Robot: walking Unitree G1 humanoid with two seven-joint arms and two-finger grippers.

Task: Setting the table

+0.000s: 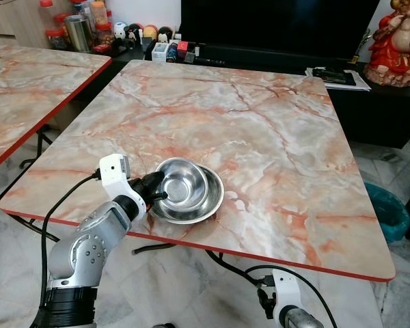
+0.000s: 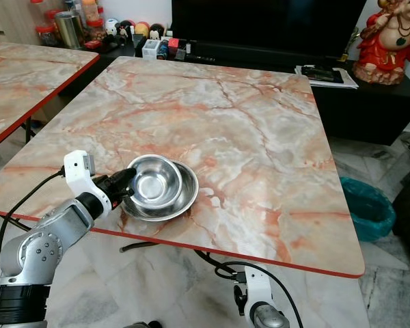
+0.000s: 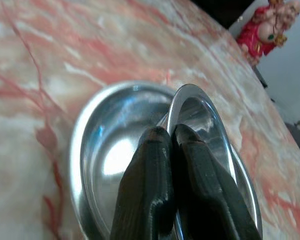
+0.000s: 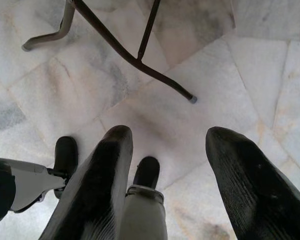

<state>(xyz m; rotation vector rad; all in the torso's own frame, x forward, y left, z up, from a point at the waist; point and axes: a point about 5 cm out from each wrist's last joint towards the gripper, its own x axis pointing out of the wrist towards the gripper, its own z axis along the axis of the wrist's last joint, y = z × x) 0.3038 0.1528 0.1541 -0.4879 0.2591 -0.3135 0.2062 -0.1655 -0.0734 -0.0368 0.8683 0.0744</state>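
Two steel pieces sit near the marble table's (image 1: 273, 137) front edge: a small steel bowl (image 1: 182, 180) nested in a shallow steel plate (image 1: 206, 203); the left gripper (image 3: 171, 134) is pinched shut on the bowl's rim, probably so it can lift the bowl or seat it squarely; the right gripper (image 4: 167, 145) hangs idle over the floor, fingers spread, holding nothing.

bowl (image 1: 183, 186): shiny polished metal | table (image 1: 273, 137): glossy marble-look | floor (image 4: 155, 115): smooth stone tile
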